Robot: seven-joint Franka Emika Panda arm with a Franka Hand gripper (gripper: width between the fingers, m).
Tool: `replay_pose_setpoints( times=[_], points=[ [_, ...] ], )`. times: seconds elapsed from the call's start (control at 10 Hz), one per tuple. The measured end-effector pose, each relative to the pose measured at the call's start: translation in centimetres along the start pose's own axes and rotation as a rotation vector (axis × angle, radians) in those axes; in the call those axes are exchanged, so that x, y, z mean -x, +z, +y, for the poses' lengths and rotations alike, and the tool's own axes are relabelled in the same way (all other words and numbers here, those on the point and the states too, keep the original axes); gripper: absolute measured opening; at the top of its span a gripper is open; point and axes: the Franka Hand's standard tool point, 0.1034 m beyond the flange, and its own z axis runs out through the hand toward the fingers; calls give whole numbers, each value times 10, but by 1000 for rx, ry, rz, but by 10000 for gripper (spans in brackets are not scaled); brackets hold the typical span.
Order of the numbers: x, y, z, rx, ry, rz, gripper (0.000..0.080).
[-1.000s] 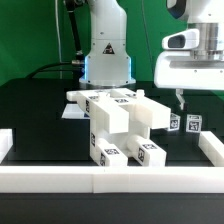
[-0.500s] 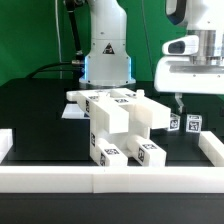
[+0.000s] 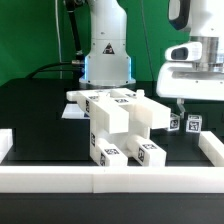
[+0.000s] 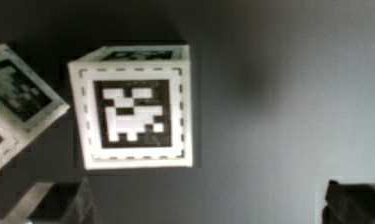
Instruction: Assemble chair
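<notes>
**Hand (image 3: 179,103) hovers wide open**

It hangs just above a tagged small post (image 3: 172,122), a second post (image 3: 193,123) just beside that, both upright on the black tabletop (image 3: 40,110). Its fingers (image 4: 47,205) are spread, holding nothing. The joined chair pieces (image 3: 115,125) stand mid-tabletop, behind the white border rail (image 3: 60,178).

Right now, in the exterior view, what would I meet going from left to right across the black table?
Left end of the low white border rail → cluster of chunky matte-white chair blocks with square tags → small white tagged post → second small white tagged post → right end of the low white border rail.
</notes>
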Motion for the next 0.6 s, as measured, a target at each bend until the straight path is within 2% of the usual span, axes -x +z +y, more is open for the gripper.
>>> replay_pose_setpoints(
  times=[0.2,0.6],
  points=[
    [3,8,3,7,-3,5,649],
    [12,14,11,21,-5,-6,649]
  ],
)
